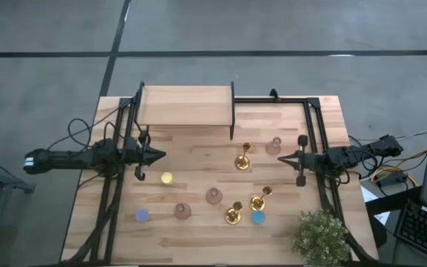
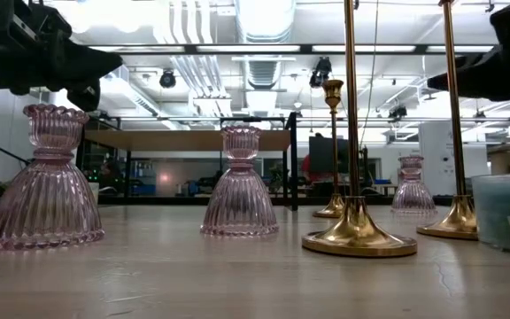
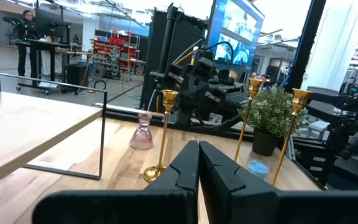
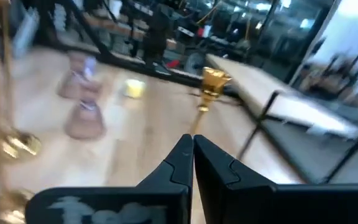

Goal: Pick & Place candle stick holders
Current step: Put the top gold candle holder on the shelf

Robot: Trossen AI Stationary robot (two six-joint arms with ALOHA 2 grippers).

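Three gold candlesticks stand upright on their round bases on the wooden table: one mid-table (image 1: 242,159), two nearer the front (image 1: 260,199) (image 1: 233,213). In the low view their bases (image 2: 359,237) (image 2: 454,226) (image 2: 332,208) rest on the tabletop. My left gripper (image 1: 160,156) hovers at the table's left, shut and empty (image 3: 197,152), pointing at the candlesticks (image 3: 163,134). My right gripper (image 1: 282,158) hovers at the right, shut and empty (image 4: 192,144), pointing at the mid-table candlestick (image 4: 213,84).
Pink glass holders (image 1: 273,145) (image 1: 213,196) (image 1: 183,211) and yellow (image 1: 167,178), purple (image 1: 142,215) and blue (image 1: 258,217) candles stand among the candlesticks. A raised wooden platform (image 1: 186,106) is at the back, and a potted plant (image 1: 321,236) at the front right.
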